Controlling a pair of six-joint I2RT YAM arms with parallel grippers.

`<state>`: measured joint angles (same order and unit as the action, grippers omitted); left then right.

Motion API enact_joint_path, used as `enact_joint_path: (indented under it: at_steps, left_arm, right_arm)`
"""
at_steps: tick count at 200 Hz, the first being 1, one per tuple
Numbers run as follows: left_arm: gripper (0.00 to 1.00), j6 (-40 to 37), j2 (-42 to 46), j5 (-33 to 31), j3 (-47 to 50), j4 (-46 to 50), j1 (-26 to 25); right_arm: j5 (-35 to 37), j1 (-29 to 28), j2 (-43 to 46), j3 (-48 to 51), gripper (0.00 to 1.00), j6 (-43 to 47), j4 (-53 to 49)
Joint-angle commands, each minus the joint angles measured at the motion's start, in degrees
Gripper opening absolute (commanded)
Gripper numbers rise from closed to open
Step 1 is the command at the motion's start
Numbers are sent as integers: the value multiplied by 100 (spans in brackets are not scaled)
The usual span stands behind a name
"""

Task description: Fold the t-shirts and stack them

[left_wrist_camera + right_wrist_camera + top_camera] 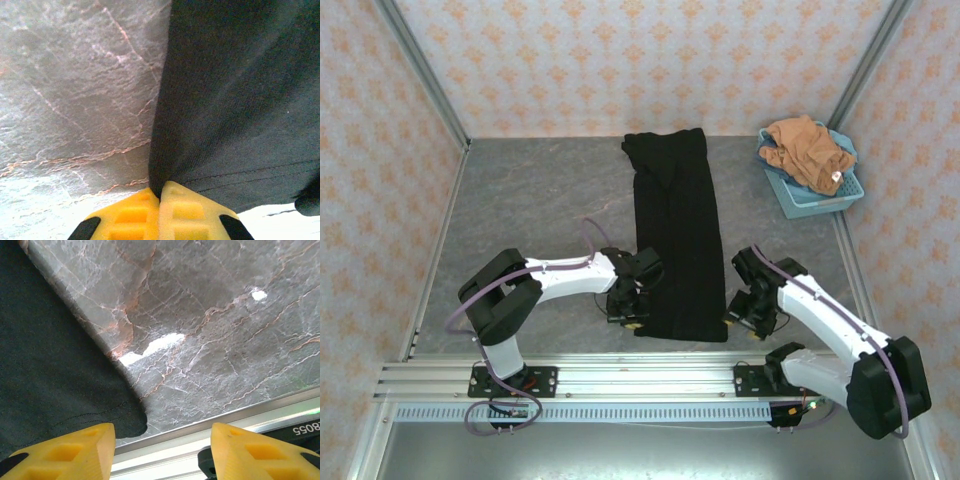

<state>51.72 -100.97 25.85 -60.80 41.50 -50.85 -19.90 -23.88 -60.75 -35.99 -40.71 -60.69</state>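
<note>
Left gripper (160, 192) clamped on black t-shirt (678, 240) hem by the bench (520, 200) near edge, right gripper (161, 432) half open, empty: lifting now would likely skew the fold.

The black t-shirt (675, 235) lies flat mid-tabletop (540, 210), folded into a long strip running near to far. The orange-brown t-shirt (807, 150) sits crumpled in the far-right basket (817, 205).

Blue basket (808, 202) (far right) on grey table (540, 200)
</note>
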Motion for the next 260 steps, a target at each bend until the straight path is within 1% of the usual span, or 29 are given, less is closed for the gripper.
enact_joint_path:
  at_steps: [1,33,67,102,123,152,189,209,225,243,260]
  left_arm:
    - [0,-206,14,-212,-59,390,72]
    - [0,-217,206,-118,128,447,66]
    - [0,-167,422,-69,349,435,58]
    - [0,-67,505,14,546,292,43]
    - [0,-83,480,66,543,269,19]
    - [0,-162,427,79,513,298,6]
    - [0,-179,394,115,509,304,-9]
    - [0,-180,394,121,511,315,-17]
    - [0,-203,386,123,524,315,-13]
    - [0,-198,377,123,525,315,-21]
    - [0,-209,366,131,505,315,-21]
  right_arm:
    - [181,-83,108,-84,53,-25,-295]
    - [-74,-375,-48,-72,51,-68,45]
    - [-192,-997,-554,-271,53,-78,447]
    - [-303,-1392,-1083,-185,54,-161,918]
    - [-345,-1500,-1234,-147,53,-241,1149]
    - [-416,-1708,-1368,-128,48,-338,1311]
    - [-401,-1992,-1241,68,49,-644,1315]
    - [-329,-2006,-1107,228,52,-719,1339]
    - [-271,-2006,-1207,261,52,-702,1517]
    - [-269,-2005,-1495,178,49,-686,1759]
    - [-82,-2007,-1696,-2,45,-627,1831]
